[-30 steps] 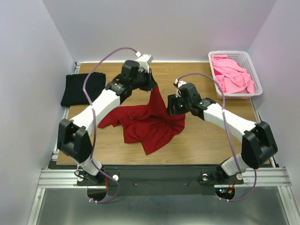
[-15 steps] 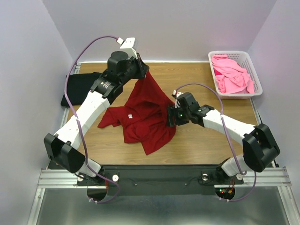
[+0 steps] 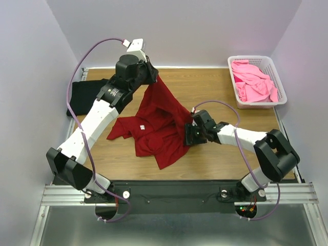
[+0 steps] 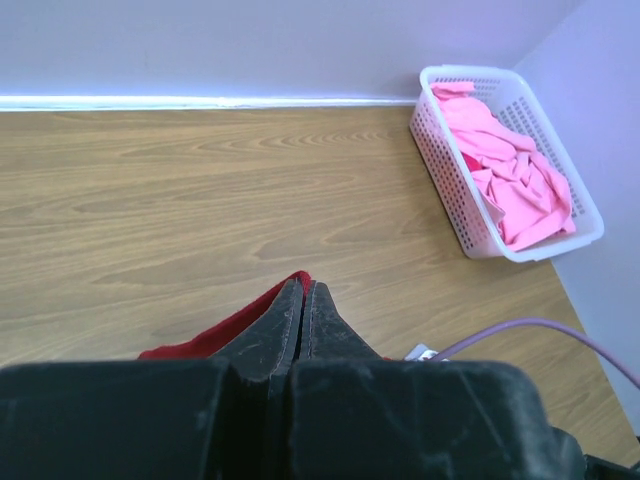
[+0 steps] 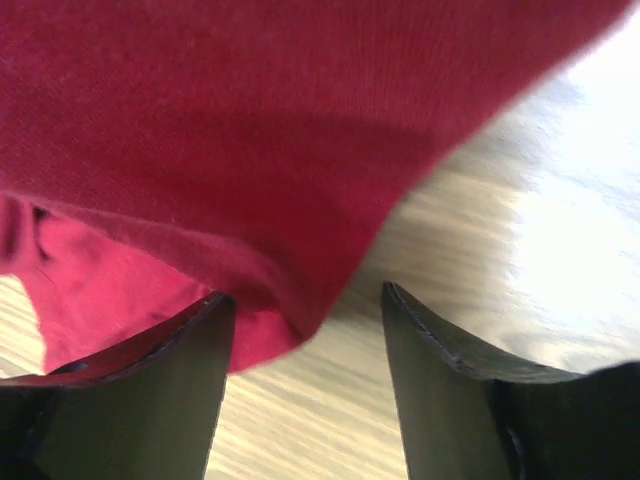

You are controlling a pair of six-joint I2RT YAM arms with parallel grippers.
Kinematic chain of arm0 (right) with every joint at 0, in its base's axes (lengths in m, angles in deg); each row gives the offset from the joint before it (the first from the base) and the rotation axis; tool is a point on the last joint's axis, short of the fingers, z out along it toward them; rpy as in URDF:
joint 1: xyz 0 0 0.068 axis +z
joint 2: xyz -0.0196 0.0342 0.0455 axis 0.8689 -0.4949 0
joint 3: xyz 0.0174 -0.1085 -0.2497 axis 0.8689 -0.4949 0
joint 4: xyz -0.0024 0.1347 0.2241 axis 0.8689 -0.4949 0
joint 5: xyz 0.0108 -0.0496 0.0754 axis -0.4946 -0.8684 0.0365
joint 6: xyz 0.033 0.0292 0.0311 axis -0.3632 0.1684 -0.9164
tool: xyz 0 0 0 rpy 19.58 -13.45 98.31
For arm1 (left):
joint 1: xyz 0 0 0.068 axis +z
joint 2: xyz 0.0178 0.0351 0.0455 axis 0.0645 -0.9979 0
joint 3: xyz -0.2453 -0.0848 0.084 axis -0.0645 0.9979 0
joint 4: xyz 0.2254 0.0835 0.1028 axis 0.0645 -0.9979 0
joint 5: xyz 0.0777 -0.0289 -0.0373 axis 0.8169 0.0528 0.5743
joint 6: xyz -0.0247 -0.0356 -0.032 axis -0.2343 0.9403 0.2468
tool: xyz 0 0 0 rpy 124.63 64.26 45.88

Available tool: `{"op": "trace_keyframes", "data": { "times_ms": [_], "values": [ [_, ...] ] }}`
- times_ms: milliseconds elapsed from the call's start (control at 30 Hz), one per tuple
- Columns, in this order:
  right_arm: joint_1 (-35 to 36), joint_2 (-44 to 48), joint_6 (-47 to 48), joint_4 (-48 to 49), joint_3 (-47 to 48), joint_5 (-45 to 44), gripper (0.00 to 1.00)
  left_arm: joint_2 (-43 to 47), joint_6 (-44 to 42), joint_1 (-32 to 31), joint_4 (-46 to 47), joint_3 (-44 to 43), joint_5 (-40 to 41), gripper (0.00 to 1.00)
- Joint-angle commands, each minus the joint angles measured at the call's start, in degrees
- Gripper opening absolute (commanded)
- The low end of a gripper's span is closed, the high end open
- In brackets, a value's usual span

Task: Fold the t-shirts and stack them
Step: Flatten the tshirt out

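Note:
The dark red t-shirt [image 3: 159, 128] lies crumpled mid-table, one part pulled up to the back. My left gripper [image 3: 154, 77] is shut on that raised edge; the left wrist view shows its fingers closed with red cloth [image 4: 215, 330] between and below them. My right gripper [image 3: 188, 134] is open at the shirt's right edge, low over the table; the right wrist view shows the red fabric [image 5: 250, 130] hanging between its spread fingers [image 5: 440, 380]. A black t-shirt [image 3: 82, 95] lies folded at the back left. Bright pink t-shirts [image 3: 253, 82] fill the basket.
The white lattice basket [image 3: 279, 82] stands at the back right corner, also in the left wrist view [image 4: 450, 185]. Walls close in the table on the left, back and right. Purple cables loop above both arms.
My left gripper has lifted the red shirt's edge higher and moved it back and left, stretching the cloth. My right gripper has moved down and nearer, onto the shirt's right edge.

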Motion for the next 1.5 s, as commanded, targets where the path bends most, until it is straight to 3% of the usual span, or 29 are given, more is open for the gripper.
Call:
{"op": "trace_keyframes", "data": {
  "times_ms": [0, 67, 167, 200, 267, 500, 633, 767, 867, 1000, 1100, 1300, 1467],
  "values": [
    [0.2, -1.8, -1.8, 7.8, -1.0, 2.5, 0.63, 3.8, -0.3, 0.6, 1.6, -4.4, 2.7, 0.00],
    [0.3, -2.9, -1.8, 8.5, -0.6, 1.9, 0.53, 3.9, -0.6, 1.2, 0.9, -5.1, 4.2, 0.00],
    [0.2, -2.7, 0.3, 8.6, 0.8, -2.1, 0.25, 4.6, -1.2, 3.6, -0.7, -6.9, 5.6, 0.00],
    [0.1, -2.3, 2.4, 8.0, 1.3, -4.5, 0.10, 4.9, -1.2, 4.5, -1.3, -7.7, 5.4, 0.00],
    [0.0, -0.4, 5.0, 4.5, 4.7, -8.5, 0.01, 5.3, -1.4, 8.0, -1.9, -8.5, 5.1, 0.00],
    [-0.5, 2.6, 23.1, -8.0, 24.8, -36.4, 0.01, 7.2, -1.0, 18.8, -4.2, -12.7, 2.8, 0.00],
    [-0.4, 4.4, 30.8, -9.1, 31.7, -43.0, 0.01, 10.2, -1.7, 20.8, -5.0, -12.7, 4.6, 0.00],
    [-0.4, 6.8, 33.5, -11.0, 32.8, -39.4, 0.02, 14.3, -2.8, 21.0, -5.9, -11.2, 6.3, 0.00],
    [-0.4, 7.4, 31.0, -14.8, 30.1, -30.8, 0.03, 18.5, -2.4, 21.0, -6.8, -6.2, 8.1, 0.00],
    [-0.4, 6.0, 23.2, -20.6, 24.2, -19.9, 0.15, 25.8, 0.7, 21.0, -7.8, 4.7, 11.0, 0.00],
    [-0.4, 6.2, 17.4, -22.2, 19.1, -14.5, 0.32, 32.2, 4.3, 21.0, -9.0, 16.5, 15.3, 0.00],
    [-3.2, 8.1, 11.2, -22.5, 18.2, -16.4, 0.54, 39.9, 8.7, 20.9, -11.2, 27.4, 17.4, 0.00],
    [-7.6, 7.3, 4.7, -22.1, 15.0, -16.4, 0.54, 43.1, 10.0, 21.0, -11.6, 31.7, 18.3, 0.00]
  ]
}}
